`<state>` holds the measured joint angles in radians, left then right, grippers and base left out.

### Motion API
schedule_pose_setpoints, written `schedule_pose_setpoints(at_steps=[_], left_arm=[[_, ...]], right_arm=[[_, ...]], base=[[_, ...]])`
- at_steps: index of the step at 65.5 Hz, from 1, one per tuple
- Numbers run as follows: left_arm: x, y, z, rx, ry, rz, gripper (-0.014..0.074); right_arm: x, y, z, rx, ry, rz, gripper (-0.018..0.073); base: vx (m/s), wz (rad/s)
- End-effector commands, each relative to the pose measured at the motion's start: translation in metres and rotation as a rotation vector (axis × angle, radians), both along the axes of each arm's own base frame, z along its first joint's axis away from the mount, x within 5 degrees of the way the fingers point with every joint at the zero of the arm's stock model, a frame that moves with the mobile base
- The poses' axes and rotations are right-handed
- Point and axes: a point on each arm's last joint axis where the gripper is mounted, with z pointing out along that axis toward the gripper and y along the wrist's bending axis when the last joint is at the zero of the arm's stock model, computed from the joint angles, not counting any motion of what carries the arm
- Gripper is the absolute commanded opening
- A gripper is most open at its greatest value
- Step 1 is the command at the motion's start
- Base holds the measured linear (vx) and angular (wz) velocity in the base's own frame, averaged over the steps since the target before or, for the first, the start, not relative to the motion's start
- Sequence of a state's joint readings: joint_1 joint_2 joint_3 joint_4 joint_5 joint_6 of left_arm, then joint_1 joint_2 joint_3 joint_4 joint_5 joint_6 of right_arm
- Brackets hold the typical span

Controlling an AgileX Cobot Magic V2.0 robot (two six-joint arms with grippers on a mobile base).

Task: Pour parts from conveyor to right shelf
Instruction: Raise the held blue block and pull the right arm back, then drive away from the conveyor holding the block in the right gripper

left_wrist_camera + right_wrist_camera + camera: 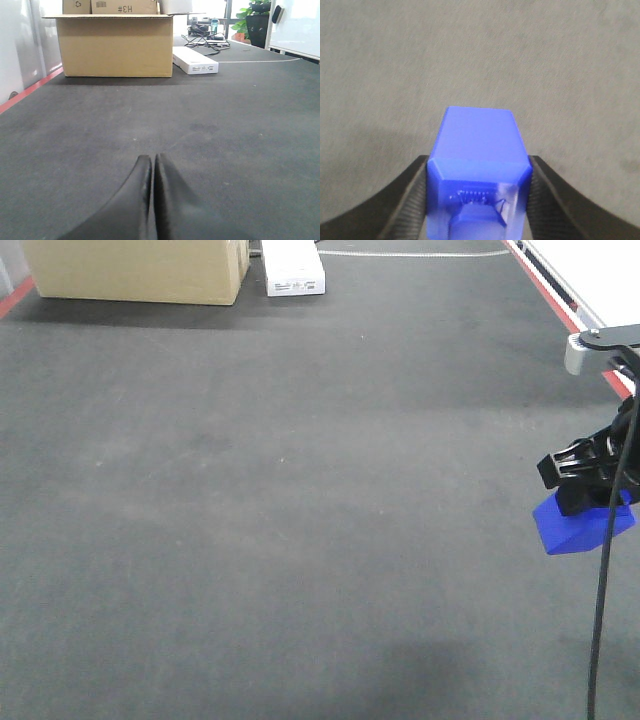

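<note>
Right hand (477, 200) clamped on blue part (477, 150), one finger (410, 200) pressed to each side; part held above dark grey surface (480, 50), not touching it. Front view: same hand (590, 485) at right edge, part (575, 525) jutting below it, tilted. Left hand (151, 172) closed tight, fingertips together, nothing between, well above surface (225, 150). Far end: cardboard box (115, 45), flat white box (195, 60) just beside it. Red stripe (560, 300) along right border.
</note>
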<state>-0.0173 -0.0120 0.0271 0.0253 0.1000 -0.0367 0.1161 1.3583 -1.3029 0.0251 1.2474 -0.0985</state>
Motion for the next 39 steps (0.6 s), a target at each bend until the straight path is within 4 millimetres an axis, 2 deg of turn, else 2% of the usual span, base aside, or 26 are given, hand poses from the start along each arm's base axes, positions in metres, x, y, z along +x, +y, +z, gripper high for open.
schedule_pose_setpoints(at_steps=[1, 21, 39], left_arm=[[-0.0025, 0.0, 0.0166, -0.016, -0.117, 0.001, -0.0006], [-0.0025, 0.0, 0.0166, -0.016, -0.117, 0.001, -0.0006], [-0.0025, 0.0, 0.0166, -0.016, -0.117, 0.001, -0.0006]], right_arm=[[-0.0088, -0.0018, 0.0127, -0.003, -0.015, -0.001, -0.0006], [-0.0089, -0.0018, 0.0127, -0.004, -0.013, -0.001, -0.0006], [-0.0088, -0.0018, 0.0127, -0.003, -0.014, -0.001, -0.0006]], base=[[-0.14, 0.04], [-0.17, -0.03], [-0.21, -0.27]])
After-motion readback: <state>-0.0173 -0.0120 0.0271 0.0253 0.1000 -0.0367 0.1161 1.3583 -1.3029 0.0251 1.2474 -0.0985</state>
